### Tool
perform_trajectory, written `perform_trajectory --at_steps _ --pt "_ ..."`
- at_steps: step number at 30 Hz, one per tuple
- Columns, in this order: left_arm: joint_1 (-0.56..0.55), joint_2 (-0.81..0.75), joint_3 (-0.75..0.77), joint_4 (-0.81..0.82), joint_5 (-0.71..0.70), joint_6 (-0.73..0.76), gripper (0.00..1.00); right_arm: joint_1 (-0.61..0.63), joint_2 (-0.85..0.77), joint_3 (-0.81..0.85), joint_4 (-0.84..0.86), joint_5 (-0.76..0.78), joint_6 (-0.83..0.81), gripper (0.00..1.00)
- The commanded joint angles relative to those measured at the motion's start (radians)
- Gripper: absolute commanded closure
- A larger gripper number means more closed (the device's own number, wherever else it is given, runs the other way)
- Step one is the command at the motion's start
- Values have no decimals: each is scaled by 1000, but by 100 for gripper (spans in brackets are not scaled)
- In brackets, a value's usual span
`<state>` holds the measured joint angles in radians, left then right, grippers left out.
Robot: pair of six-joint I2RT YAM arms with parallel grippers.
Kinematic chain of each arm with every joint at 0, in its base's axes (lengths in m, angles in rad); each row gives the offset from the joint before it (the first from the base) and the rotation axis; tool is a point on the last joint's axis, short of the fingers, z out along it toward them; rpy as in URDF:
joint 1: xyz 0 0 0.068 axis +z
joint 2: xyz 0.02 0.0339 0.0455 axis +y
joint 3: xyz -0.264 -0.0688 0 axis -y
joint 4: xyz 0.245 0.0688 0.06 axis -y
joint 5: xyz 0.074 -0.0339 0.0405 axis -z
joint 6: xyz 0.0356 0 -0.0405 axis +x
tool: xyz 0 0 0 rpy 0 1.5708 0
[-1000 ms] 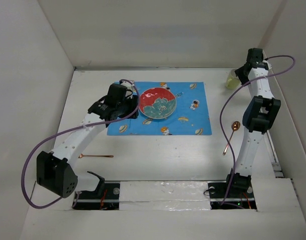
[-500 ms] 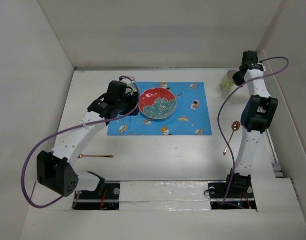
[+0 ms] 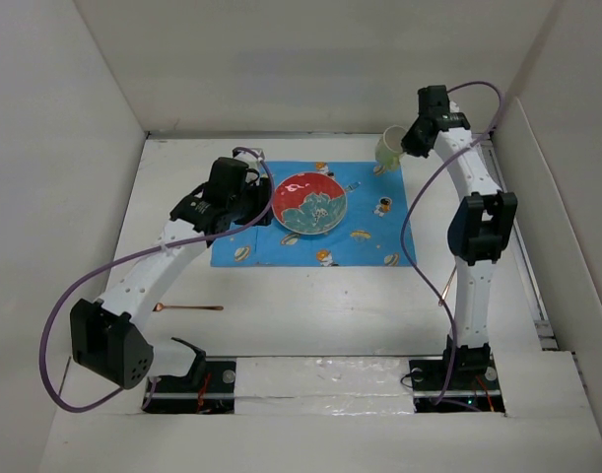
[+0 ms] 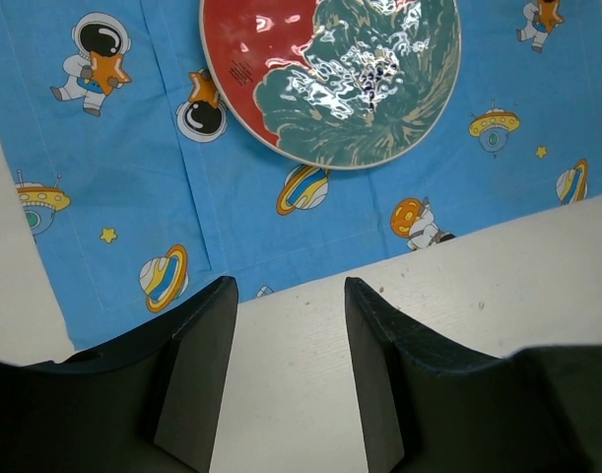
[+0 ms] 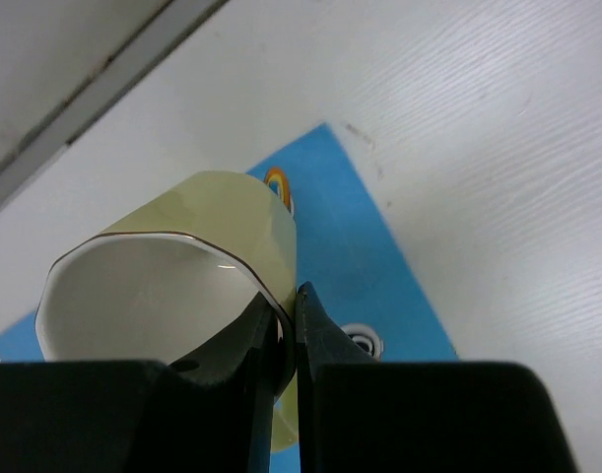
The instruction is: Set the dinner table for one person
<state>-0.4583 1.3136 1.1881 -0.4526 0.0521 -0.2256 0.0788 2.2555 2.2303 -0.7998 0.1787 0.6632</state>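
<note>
On the white dinner table (image 3: 310,296) lies a blue cartoon-print mat (image 3: 369,236) with a red and green plate (image 3: 309,204) on it. My right gripper (image 3: 404,148) is shut on the rim of a pale yellow-green cup (image 3: 388,148), one finger inside and one outside. It holds the cup above the mat's far right corner. In the right wrist view the cup (image 5: 182,256) fills the left, pinched in the gripper (image 5: 289,315). My left gripper (image 3: 253,202) stands open and empty just left of the plate. Its wrist view shows the gripper (image 4: 288,296) over the mat's edge (image 4: 133,197) and the plate (image 4: 330,79).
A copper spoon (image 3: 187,307) lies on the table near my left arm. Another copper utensil (image 3: 446,286) shows partly behind my right arm. Low white walls (image 3: 74,197) close in the table on the left, back and right.
My right gripper has shut on the cup and swung left with it, from the back right corner to above the mat's far right corner. The left arm has barely moved.
</note>
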Motion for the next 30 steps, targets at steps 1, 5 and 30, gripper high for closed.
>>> perform_trajectory --at_steps 1,5,30 --pt "1 -59 5 20 0 -8 55 3 -44 65 -13 -10 -31 100" --pt "1 -79 -10 20 -3 -8 55 24 -40 60 -38 4 -37 100" --pt "1 -120 -74 43 6 -38 55 24 35 129 -82 -25 -43 58"
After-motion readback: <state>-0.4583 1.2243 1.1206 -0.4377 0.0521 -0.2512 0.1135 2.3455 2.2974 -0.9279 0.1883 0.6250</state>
